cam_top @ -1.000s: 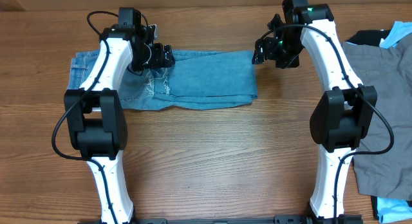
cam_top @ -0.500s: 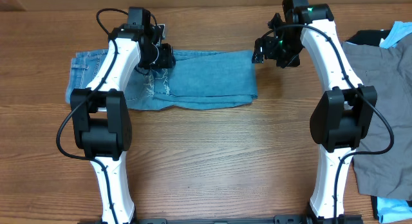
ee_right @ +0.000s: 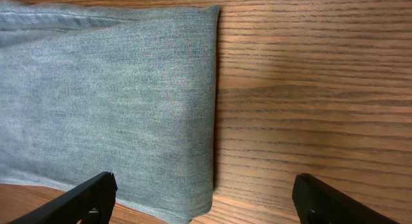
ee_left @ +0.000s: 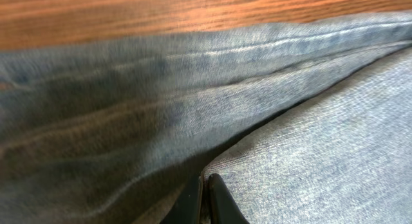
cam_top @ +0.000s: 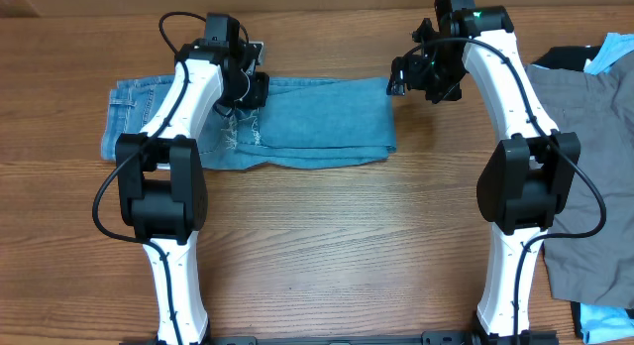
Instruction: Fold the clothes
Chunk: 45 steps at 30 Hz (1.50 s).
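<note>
Light-blue denim jeans (cam_top: 317,122) lie folded lengthwise across the back of the table, waistband to the left. My left gripper (cam_top: 248,87) is down on their far edge near the frayed patch. Up close in the left wrist view, that left gripper (ee_left: 204,185) has its jaws pressed together on the edge of an upper denim layer (ee_left: 322,140). My right gripper (cam_top: 401,82) hovers open over the jeans' right folded end. From the right wrist, the gripper (ee_right: 205,185) straddles that folded end (ee_right: 129,102) with its fingers wide apart.
More clothes are heaped at the right edge: grey trousers (cam_top: 584,157), a black garment (cam_top: 565,56) and pale-blue fabric (cam_top: 614,53). Bare wooden tabletop (cam_top: 337,246) stretches in front of the jeans between the arm bases.
My left gripper has gone from open to shut on the denim and shifted slightly right along the far edge. The right gripper has stayed in place, open.
</note>
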Available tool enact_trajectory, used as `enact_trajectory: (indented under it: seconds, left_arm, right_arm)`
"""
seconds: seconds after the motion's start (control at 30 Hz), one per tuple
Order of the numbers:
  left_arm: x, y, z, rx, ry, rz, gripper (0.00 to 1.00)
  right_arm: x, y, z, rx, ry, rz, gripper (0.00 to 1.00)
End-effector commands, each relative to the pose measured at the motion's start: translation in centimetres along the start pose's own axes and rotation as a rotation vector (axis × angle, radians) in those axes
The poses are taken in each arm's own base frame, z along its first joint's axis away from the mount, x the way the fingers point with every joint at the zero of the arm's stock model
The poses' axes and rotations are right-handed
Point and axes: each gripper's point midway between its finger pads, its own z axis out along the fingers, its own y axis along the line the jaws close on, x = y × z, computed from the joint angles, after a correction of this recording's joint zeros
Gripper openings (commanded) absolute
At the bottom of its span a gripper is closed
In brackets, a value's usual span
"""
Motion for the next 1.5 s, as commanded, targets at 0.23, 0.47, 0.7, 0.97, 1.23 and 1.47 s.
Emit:
enact_trajectory:
  seconds: [0.23,0.47,0.7,0.97,1.23,1.47]
  left_arm:
    - [-3.3,2.1,-2.6,-0.152,-0.071,0.121,0.04]
    - [-1.3,2.1,-3.7,-0.163,0.024,0.085,0.04]
    - [-1.7,2.0,-5.9,-0.166,0.034,0.062,0.04]
    - [0.0,2.9,-5.7,-0.208,0.102,0.050,0.04]
    - [2.2,3.8,-4.9,-0.245,0.177,-0.028,0.04]
    - [4.0,5.3,-3.2,-0.285,0.229,-0.065,0.58]
  right_arm:
    - [-1.0,0.7,-2.9,0.000,-0.076,-0.024,0.93]
    - [-1.3,0.7,-2.9,-0.002,-0.087,-0.027,0.94]
    - [-1.3,0.7,-2.9,-0.002,-0.087,-0.027,0.95]
    - [-1.4,0.7,-2.9,-0.002,-0.093,-0.029,0.95]
    - [-1.5,0.7,-2.9,-0.002,-0.094,-0.029,0.95]
    - [-1.5,0.7,-2.9,-0.003,-0.093,-0.029,0.95]
